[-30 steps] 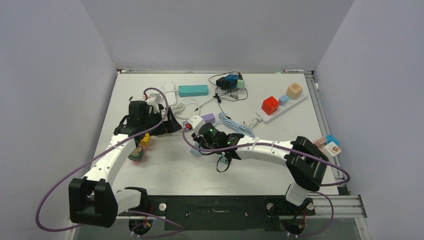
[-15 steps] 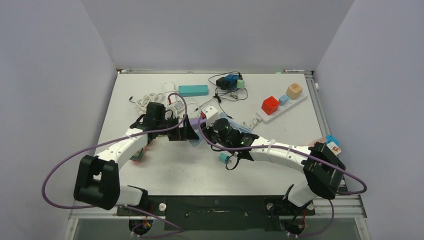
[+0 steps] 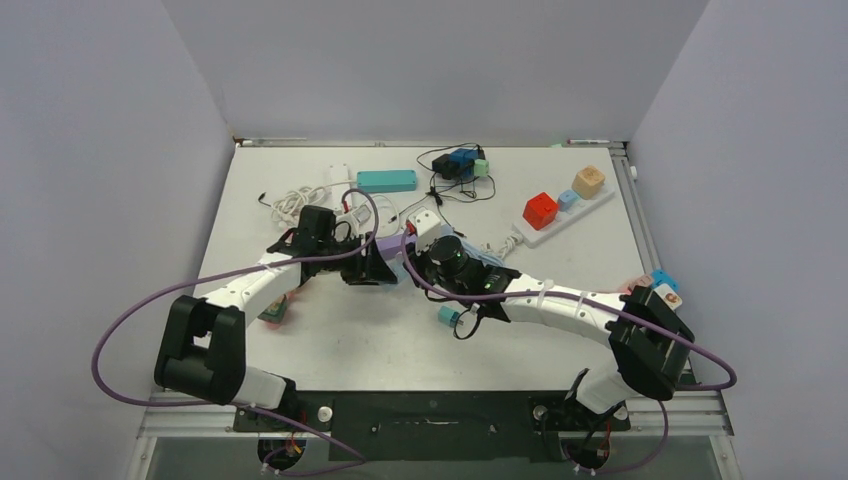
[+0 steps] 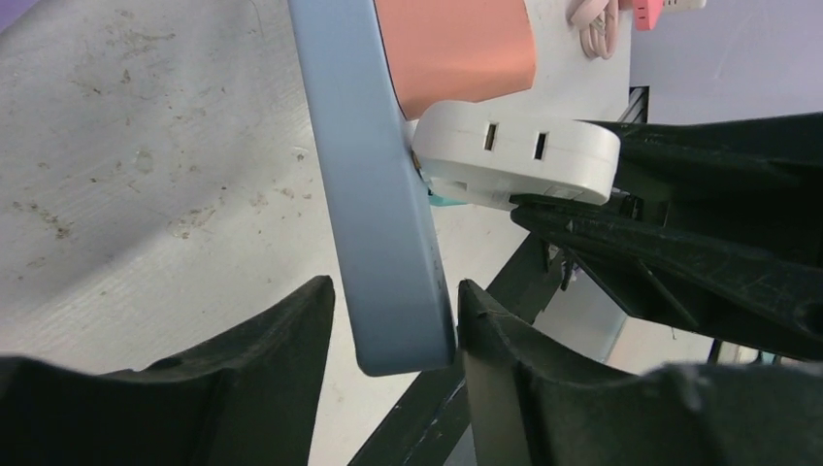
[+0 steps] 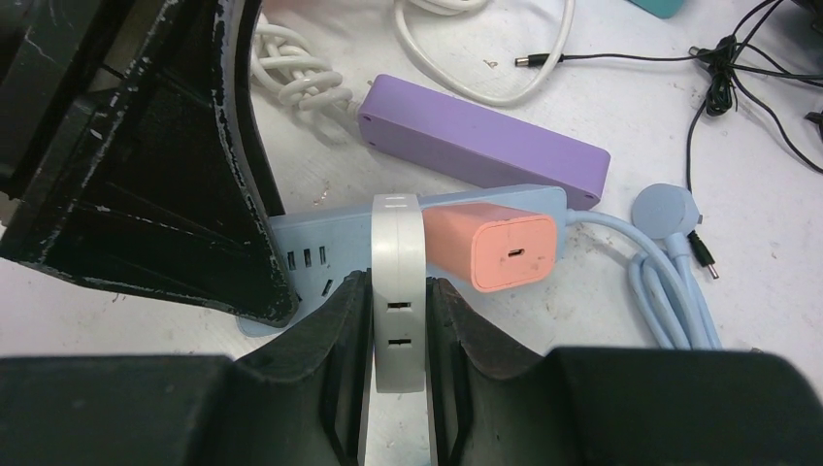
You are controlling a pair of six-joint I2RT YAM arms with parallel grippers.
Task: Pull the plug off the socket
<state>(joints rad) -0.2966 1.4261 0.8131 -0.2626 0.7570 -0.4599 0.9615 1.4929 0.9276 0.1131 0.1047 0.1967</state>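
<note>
The socket [image 5: 312, 256] is a slim light-blue strip held tilted off the table, its coiled cord [image 5: 666, 283] to the right. A flat white plug [image 5: 398, 291] stands in it beside a salmon-pink charger [image 5: 506, 249]. My right gripper [image 5: 398, 325] is shut on the white plug, one finger pressed to each flat side. In the left wrist view the socket's free end [image 4: 380, 204] sits between the fingers of my left gripper [image 4: 393, 320], which is closing on it; the right finger touches and the left is a hair off. The two grippers meet at mid-table [image 3: 395, 262].
A lilac strip [image 5: 480, 155] lies just behind the socket. Farther back are a teal strip [image 3: 386, 181], tangled black cables [image 3: 455, 165] and white cable [image 3: 295, 200]. A white strip with coloured cubes [image 3: 565, 210] is at the right, and small blocks [image 3: 655, 288] lie by the right edge.
My left arm swung right from the table's left side to the socket's end, and its wide-open jaws are closing around it. The right arm rose slightly, still gripping the plug.
</note>
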